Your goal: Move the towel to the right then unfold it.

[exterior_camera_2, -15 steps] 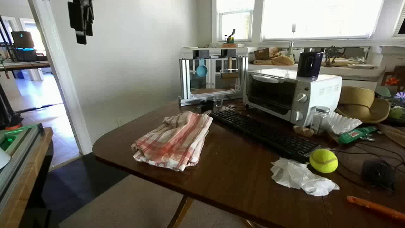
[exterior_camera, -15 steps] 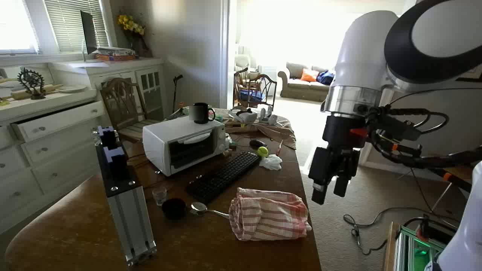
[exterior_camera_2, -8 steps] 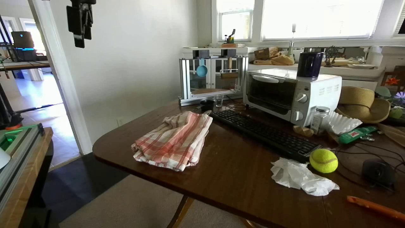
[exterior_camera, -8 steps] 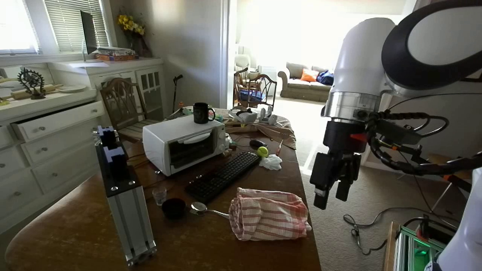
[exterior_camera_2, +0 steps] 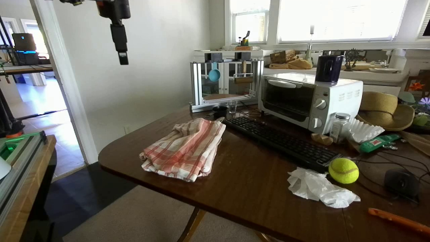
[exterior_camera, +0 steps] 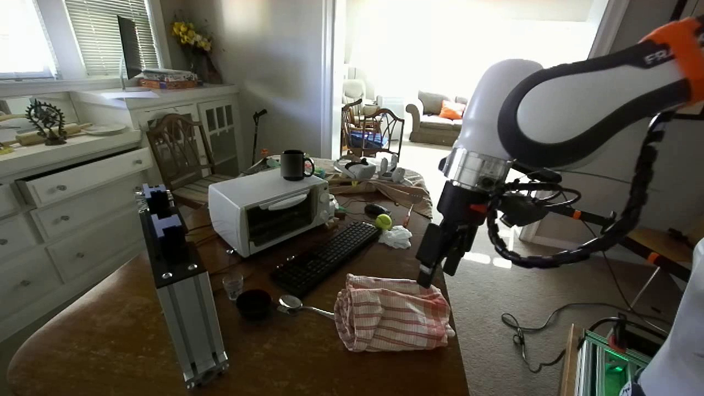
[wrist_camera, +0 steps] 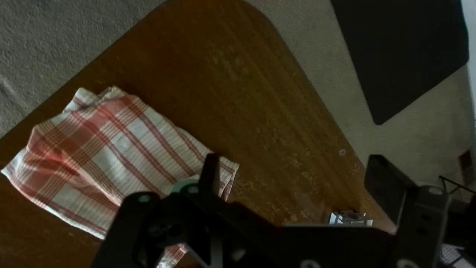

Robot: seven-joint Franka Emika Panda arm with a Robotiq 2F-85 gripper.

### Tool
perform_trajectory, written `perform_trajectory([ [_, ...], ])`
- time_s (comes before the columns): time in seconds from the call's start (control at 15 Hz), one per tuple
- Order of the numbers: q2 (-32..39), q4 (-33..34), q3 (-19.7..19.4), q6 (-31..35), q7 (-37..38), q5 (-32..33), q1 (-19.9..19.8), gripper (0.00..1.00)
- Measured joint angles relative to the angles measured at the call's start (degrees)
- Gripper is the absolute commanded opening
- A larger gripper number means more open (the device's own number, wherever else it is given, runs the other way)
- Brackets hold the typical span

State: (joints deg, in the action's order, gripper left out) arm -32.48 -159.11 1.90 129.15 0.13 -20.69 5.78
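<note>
The towel is white with red stripes and lies in a folded, rumpled pile near the table's edge. It shows in both exterior views [exterior_camera: 393, 316] [exterior_camera_2: 184, 148] and on the left of the wrist view [wrist_camera: 122, 145]. My gripper [exterior_camera: 438, 274] hangs in the air above the towel's side of the table. It is tilted and empty, and it also shows high up in an exterior view [exterior_camera_2: 123, 59]. In the wrist view the gripper [wrist_camera: 295, 165] has its fingers wide apart with bare wood seen between them. The left finger covers part of the towel's corner.
A spoon [exterior_camera: 316, 311] touches or lies close to the towel. A black bowl [exterior_camera: 254, 304], a glass [exterior_camera: 233, 286] and a keyboard [exterior_camera: 330, 256] are beyond it. A metal frame [exterior_camera: 190, 324] stands on the table, with a white toaster oven [exterior_camera: 236, 206] further back.
My arm has moved from beyond the table's edge in over the table, closer to the towel. The gripper has come lower and its tilt and turn have changed. The towel has not moved.
</note>
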Motion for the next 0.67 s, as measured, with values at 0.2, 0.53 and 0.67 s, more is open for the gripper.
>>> perform_trajectory([
  [0.2, 9.1, 0.4, -1.3, 9.9, -7.2, 3.9, -0.1, 0.66],
  [0.53, 24.3, 3.5, -1.7, 24.7, -11.7, 13.1, -1.4, 0.27],
  [0.67, 29.3, 5.0, -1.7, 29.8, -11.5, 18.8, -2.5, 0.11],
])
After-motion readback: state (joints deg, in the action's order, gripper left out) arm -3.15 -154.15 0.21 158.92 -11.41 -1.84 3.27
